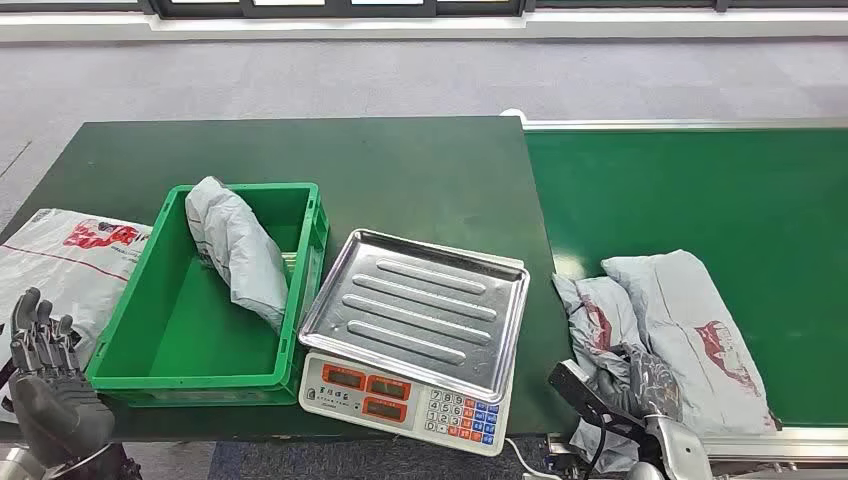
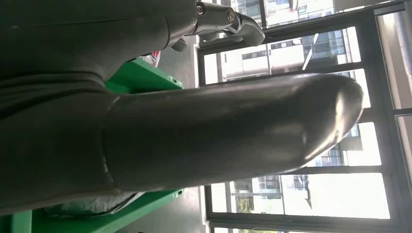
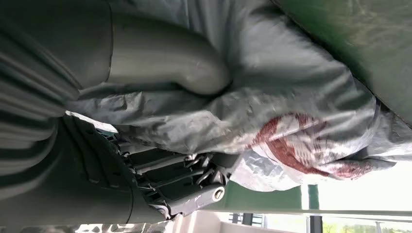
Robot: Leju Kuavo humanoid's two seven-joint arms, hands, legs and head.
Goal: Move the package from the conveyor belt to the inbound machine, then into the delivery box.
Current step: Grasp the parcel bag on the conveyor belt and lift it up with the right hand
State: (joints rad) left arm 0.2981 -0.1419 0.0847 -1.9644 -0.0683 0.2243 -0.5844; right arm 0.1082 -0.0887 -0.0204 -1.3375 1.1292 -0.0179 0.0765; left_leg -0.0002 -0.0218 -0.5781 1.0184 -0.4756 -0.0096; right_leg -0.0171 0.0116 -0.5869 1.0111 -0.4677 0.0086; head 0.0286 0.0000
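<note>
Conveyor belt (image 1: 700, 190): we see right robot hand (image 1: 640, 385) clamped on package (image 1: 610, 330). Left robot hand (image 1: 45, 385) idle, fingers apart. Next: lift pkg onto scale tray (image 1: 415, 305).

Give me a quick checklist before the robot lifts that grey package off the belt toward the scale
1. Right robot hand grips the crumpled grey plastic package at the belt's near edge: ok.
2. Grip firm enough to lift: cannot tell.
3. Ribbed steel scale tray bare: ok.
4. Second grey plastic package touches the gripped one and may drag: not ok.
5. Left robot hand apart from the scale, holding nothing: ok.
6. Green plastic crate has room beside its grey bag: ok.
</note>
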